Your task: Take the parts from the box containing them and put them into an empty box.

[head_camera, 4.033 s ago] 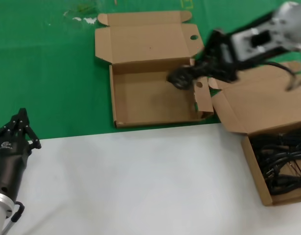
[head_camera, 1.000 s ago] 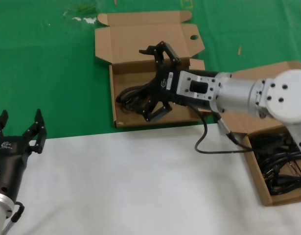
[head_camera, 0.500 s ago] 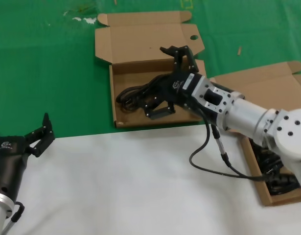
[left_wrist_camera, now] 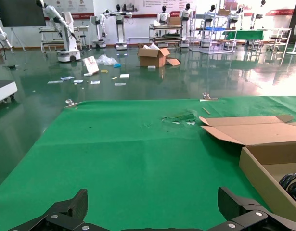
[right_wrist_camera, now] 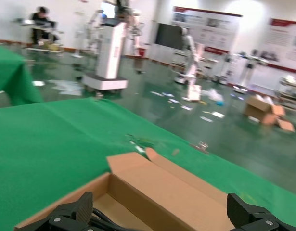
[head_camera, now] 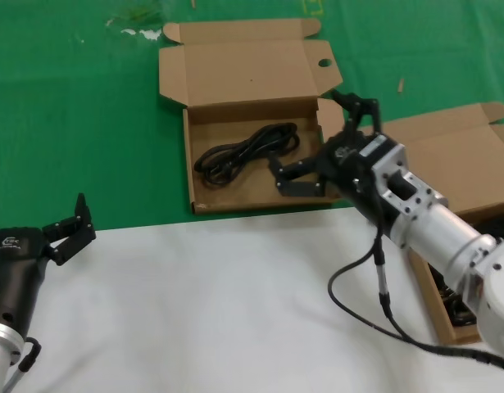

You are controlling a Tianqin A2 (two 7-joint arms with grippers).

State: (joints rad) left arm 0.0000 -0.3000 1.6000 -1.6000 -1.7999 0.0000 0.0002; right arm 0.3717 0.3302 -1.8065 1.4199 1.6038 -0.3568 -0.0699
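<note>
A coiled black cable lies loose on the floor of the round-holed cardboard box, which sits open on the green mat. To the robot's right is the plain-lidded box, its lid raised, with more black cables partly hidden behind the right arm. The right gripper hovers over the holed box's right wall, fingers spread wide and gripping nothing, the cable just beside it towards the left. The left gripper hovers near the white table's edge, its fingers also apart.
</note>
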